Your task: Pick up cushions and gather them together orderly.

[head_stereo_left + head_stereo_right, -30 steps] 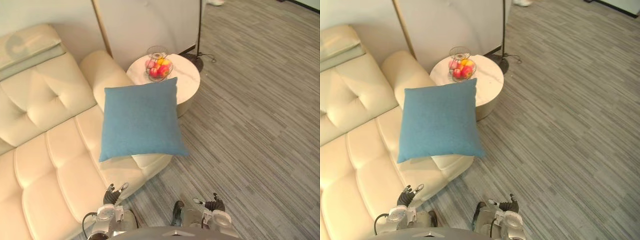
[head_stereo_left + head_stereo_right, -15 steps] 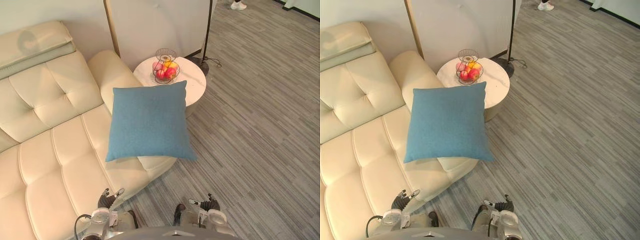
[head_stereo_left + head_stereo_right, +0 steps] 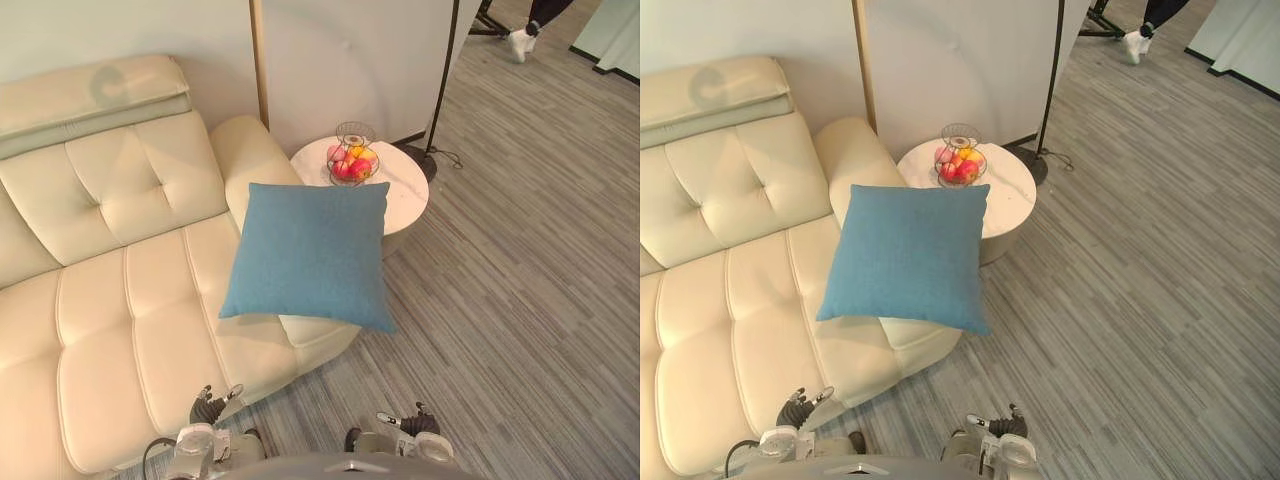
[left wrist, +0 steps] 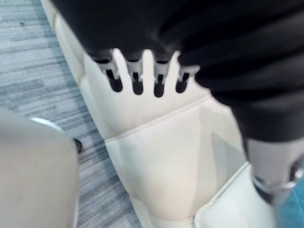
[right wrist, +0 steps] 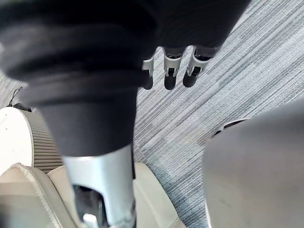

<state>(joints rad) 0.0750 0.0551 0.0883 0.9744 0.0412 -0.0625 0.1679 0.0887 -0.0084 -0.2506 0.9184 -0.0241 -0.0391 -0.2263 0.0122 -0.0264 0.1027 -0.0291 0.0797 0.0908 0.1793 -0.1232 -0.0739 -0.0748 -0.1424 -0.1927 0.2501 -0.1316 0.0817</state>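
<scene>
A blue cushion [image 3: 310, 255] lies on the end seat of a cream sofa [image 3: 110, 300], one corner overhanging its front edge, beside a round white table [image 3: 408, 190] bearing a wire fruit basket [image 3: 351, 165]. My left hand [image 3: 208, 408] and right hand [image 3: 412, 425] hang low, fingers relaxed, empty.

A lounge or living-room setting: a cream tufted sofa [image 3: 110, 300], a blue cushion [image 3: 310, 255] on its end seat, a round side table [image 3: 405, 188] with a fruit basket [image 3: 352, 165] beside the sofa's arm, grey striped carpet [image 3: 520, 300] in front.
</scene>
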